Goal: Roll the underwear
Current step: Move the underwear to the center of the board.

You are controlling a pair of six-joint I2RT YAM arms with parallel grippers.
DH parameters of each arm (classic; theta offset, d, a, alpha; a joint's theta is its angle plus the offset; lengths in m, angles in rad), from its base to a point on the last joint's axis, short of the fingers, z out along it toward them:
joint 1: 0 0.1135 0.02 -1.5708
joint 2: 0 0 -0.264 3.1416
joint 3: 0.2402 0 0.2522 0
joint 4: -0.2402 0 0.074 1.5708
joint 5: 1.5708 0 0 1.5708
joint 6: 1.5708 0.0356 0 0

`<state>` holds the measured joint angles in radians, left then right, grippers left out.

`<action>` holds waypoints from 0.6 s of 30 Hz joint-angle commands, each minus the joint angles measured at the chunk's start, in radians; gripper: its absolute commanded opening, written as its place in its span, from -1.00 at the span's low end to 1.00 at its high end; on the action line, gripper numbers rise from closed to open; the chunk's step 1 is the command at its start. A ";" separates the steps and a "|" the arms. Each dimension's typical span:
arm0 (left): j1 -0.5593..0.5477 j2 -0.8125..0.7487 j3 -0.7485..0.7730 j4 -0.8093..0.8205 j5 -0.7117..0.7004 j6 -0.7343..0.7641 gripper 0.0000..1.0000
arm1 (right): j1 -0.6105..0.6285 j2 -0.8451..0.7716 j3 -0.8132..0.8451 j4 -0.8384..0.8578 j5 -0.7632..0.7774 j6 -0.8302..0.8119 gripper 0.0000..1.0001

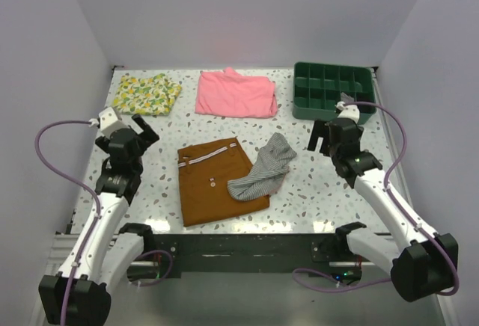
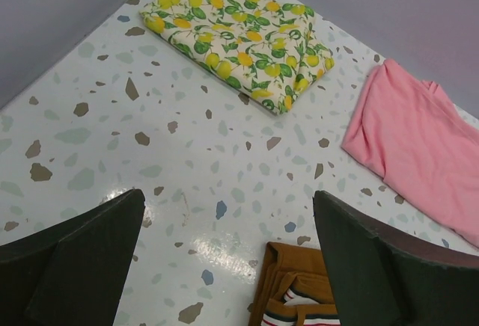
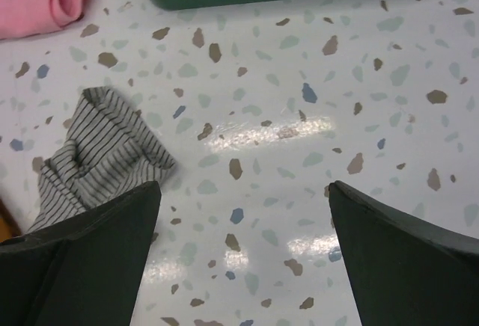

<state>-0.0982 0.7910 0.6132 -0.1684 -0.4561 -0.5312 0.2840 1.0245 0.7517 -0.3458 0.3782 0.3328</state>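
Broadly, the speckled surface (image 1: 314, 184) was spread with several garments, and the brown shorts (image 1: 213, 180) were laid flat at its near middle. The underwear (image 1: 266, 167) was found crumpled just right of them. Its near-left end was lapped over the shorts' right edge, and its long axis was run diagonally toward the far right. That far end was pointed at the right arm (image 1: 374, 191), whose jaws were spread wide and empty nearby. The left jaws, likewise spread and empty, were poised well apart beyond the shorts, so the right arm was judged nearer.
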 commanded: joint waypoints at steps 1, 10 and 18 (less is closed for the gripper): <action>0.002 -0.004 0.057 -0.046 0.023 -0.009 1.00 | 0.003 -0.009 0.046 -0.061 -0.223 0.017 0.97; 0.000 0.077 0.123 -0.117 0.194 -0.039 1.00 | 0.018 0.037 0.044 -0.076 -0.470 0.051 0.97; 0.002 0.106 0.108 -0.106 0.338 -0.033 1.00 | 0.182 0.182 0.113 -0.085 -0.473 0.066 0.97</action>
<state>-0.0986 0.8978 0.7033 -0.2794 -0.2077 -0.5583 0.3763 1.1461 0.7826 -0.4206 -0.0624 0.3790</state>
